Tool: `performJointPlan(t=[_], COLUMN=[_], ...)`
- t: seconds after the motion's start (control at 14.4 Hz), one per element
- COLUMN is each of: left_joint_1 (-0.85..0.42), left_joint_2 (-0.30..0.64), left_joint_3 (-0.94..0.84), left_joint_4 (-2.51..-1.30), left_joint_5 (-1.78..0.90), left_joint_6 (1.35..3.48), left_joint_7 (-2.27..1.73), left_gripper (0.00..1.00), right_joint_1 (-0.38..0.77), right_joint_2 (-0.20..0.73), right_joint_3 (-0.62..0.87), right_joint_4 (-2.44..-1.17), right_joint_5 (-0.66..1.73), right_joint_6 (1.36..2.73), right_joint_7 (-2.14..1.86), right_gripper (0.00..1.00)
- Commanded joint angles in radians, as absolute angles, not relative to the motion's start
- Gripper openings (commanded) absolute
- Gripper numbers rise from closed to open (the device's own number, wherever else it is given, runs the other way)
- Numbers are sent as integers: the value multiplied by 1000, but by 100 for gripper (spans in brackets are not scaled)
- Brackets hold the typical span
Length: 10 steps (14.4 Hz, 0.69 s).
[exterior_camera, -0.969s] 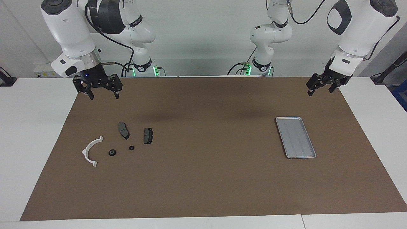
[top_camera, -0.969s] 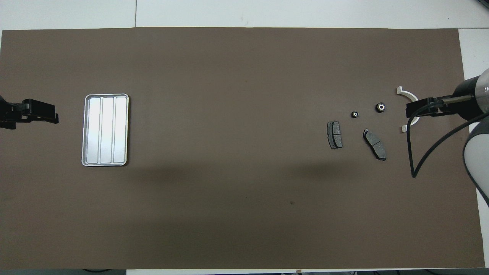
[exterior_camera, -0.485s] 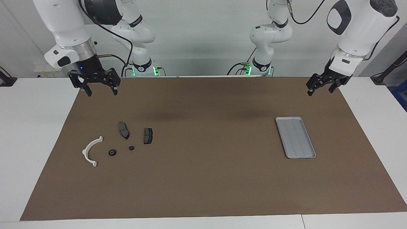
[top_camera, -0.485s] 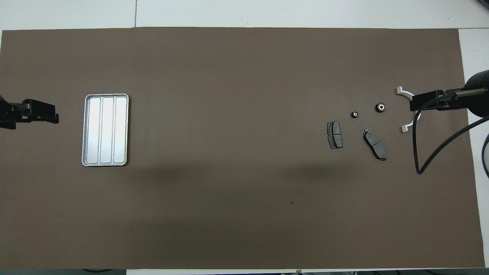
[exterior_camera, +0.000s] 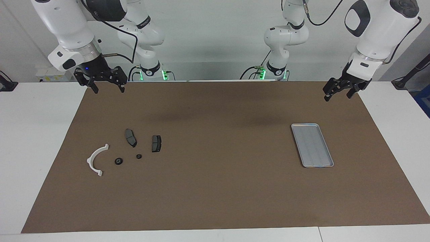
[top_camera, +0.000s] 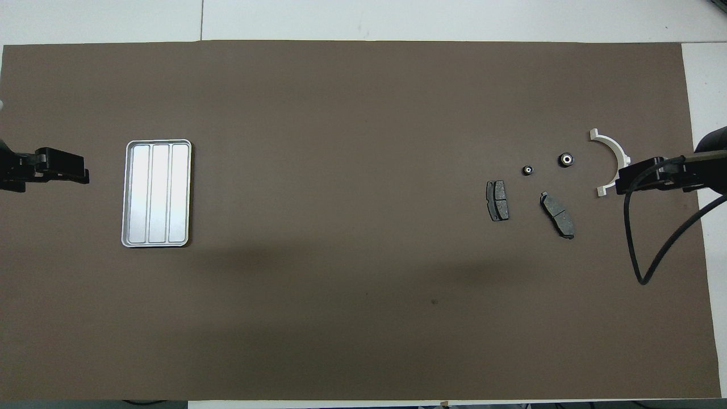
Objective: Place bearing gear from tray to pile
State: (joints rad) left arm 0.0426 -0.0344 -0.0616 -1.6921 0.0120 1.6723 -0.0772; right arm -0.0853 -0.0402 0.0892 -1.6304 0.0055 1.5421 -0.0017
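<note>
White table (exterior_camera: 40, 134) carrying brown mat (exterior_camera: 218, 188), tray (exterior_camera: 312, 145) lying toward left arm's end, parts pile (exterior_camera: 134, 148) toward right arm's end.

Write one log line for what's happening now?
tray: bare | gears: in pile | right gripper: open, raised | left gripper: waiting

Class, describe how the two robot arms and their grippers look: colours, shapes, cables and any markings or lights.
Both arms have glossy white rounded shells with dark grey or black joint panels and a silver wrist ring. The right gripper and left gripper are black with two fingers. Black cables loop along the arms, and green lights glow at the bases.
</note>
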Motion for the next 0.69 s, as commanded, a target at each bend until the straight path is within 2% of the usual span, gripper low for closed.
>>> performJointPlan(t=[0.0,0.62], left_joint_1=[26,26], left_joint_2=[-40,-40], left_joint_3=[-49,-49], left_joint_4=[-1700,-1698], left_joint_5=[17,17], left_joint_6=[1672,1674], left_joint_7=[-75,-77], left_gripper=[100,100], right_joint_1=[-97,-98], right_joint_2=[-49,-57], right_joint_3=[95,95], right_joint_4=[-1629,-1638], right_joint_5=[-24,-38], right_joint_6=[1517,1526], right_joint_7=[-23,-26], right_gripper=[100,100])
